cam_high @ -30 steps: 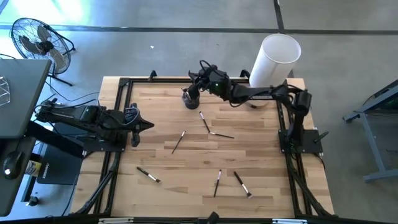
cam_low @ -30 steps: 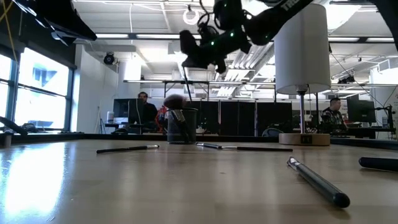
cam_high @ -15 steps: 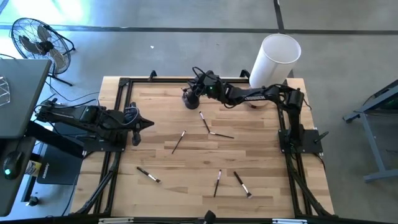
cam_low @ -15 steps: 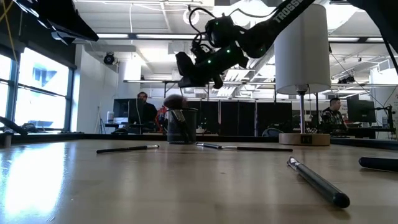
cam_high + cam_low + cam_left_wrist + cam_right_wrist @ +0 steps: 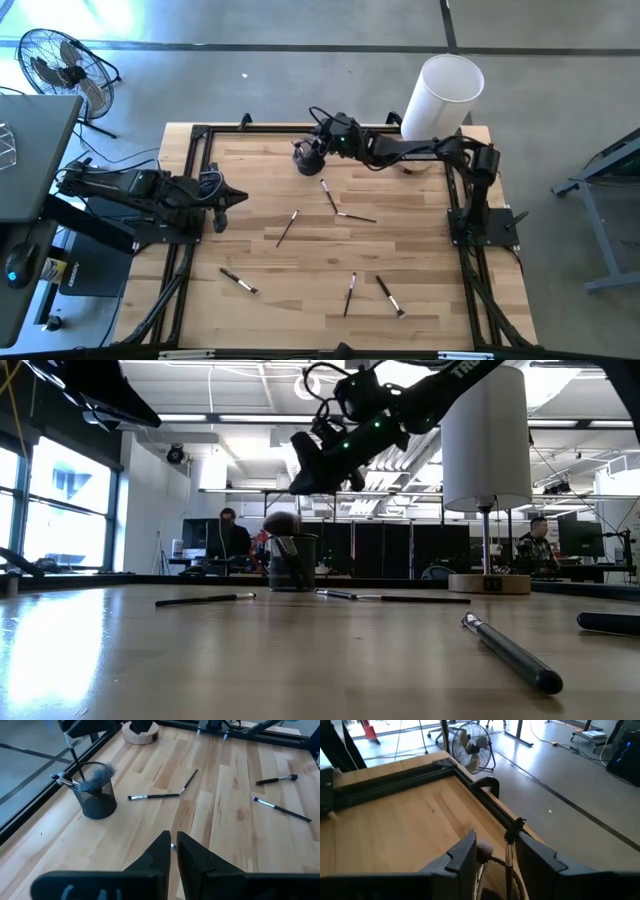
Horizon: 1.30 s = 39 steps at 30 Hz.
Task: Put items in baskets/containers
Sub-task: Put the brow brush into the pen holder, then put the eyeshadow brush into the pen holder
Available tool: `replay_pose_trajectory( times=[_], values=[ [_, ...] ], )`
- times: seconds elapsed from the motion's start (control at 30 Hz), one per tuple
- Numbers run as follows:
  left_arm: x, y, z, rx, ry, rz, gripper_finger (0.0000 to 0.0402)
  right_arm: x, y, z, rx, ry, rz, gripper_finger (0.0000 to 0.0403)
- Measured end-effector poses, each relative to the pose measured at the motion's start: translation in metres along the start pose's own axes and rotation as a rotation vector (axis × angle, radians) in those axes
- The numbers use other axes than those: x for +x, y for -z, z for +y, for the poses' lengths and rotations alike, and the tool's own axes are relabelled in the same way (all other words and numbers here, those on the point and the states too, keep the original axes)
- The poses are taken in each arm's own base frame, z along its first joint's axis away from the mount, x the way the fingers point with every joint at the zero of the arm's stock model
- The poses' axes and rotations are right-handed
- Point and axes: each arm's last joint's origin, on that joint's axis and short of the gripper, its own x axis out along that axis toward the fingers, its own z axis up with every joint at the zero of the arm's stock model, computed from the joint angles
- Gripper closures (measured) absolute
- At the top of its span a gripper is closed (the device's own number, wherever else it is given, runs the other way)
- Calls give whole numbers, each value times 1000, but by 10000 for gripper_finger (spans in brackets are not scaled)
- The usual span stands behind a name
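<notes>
I see the black mesh cup [image 5: 304, 160] at the table's [image 5: 250, 215] twelve o'clock edge, already holding brushes, one reddish-headed [image 5: 283, 522]. My right gripper [image 5: 318, 141] hovers just over it, fingers [image 5: 462, 852] spread, a thin brush [image 5: 509, 856] standing between them. "TRO" shows on that arm in the low view. Half a second back the gripper sat lower. Six brushes [image 5: 347, 215] lie loose from the cup toward six o'clock. Left gripper [image 5: 222, 199], pressed together, waits at nine o'clock.
</notes>
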Motion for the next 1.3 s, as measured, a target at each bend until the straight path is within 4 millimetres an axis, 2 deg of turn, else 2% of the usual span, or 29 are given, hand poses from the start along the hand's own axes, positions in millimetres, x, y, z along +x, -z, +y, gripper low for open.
replay_pose_trajectory(
  times=[0.17,0.43,0.77,1.0,1.13,1.2,1.3],
  values=[
    [2,0,-1,5,-5,9,371,-8,-2,0,-17,10,49,270],
    [8,0,-3,18,-37,27,371,-8,19,-2,-41,40,240,269],
    [17,1,-6,40,-71,65,371,-11,13,-1,8,5,212,269],
    [24,-6,-8,-30,-185,-24,360,-46,4,-5,112,10,366,269],
    [28,-9,-10,-42,-207,-50,313,-75,7,-1,218,20,545,270],
    [32,-10,-12,-42,-217,-49,287,-89,12,7,164,66,625,270],
    [37,-12,-15,-46,-214,-57,257,-112,24,21,115,152,642,270]
  ],
)
